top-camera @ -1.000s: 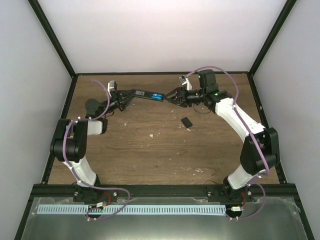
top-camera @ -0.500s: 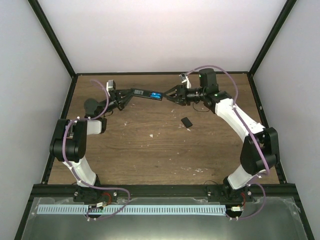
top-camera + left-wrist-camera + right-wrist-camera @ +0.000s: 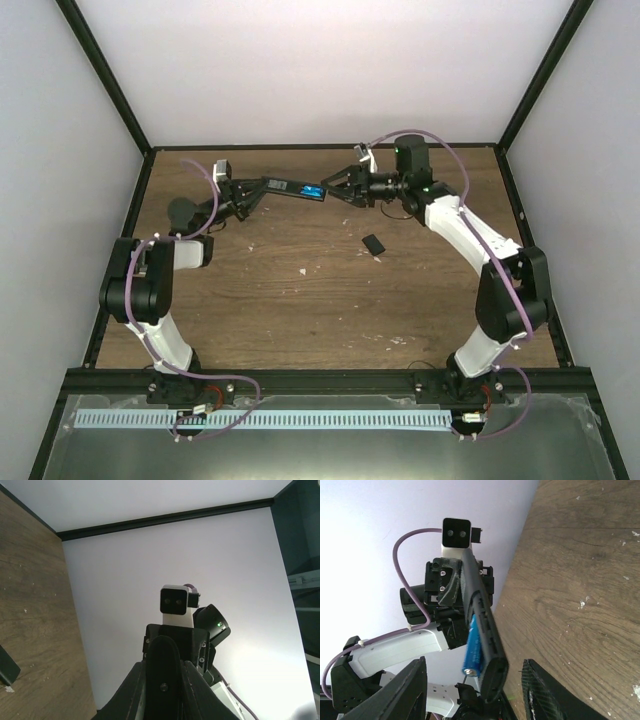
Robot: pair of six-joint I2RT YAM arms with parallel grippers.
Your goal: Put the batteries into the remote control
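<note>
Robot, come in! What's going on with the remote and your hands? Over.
Left gripper shut on remote control, held off table. Right gripper open, straddling its far end. Batteries showing blue in the remote. Cover loose on table, nothing blocking.

Overhead view; wrist views face along remote control (image 3: 288,186).

The long slim black plastic remote control (image 3: 288,186) carries a bright-blue cylindrical battery (image 3: 472,647) with a silvery tip. The wooden bench (image 3: 300,300) is mid-brown, streaked with darker grain and dotted with pale specks. The small rectangular cover piece (image 3: 373,244) is black. The left arm (image 3: 172,340) and right arm (image 3: 465,235) are white with black joints, both trailing purple cables (image 3: 432,138). The left end effector (image 3: 252,189) and right end effector (image 3: 337,186) are black. The walls (image 3: 320,70) are pale white, edged by black frame bars (image 3: 105,75).
</note>
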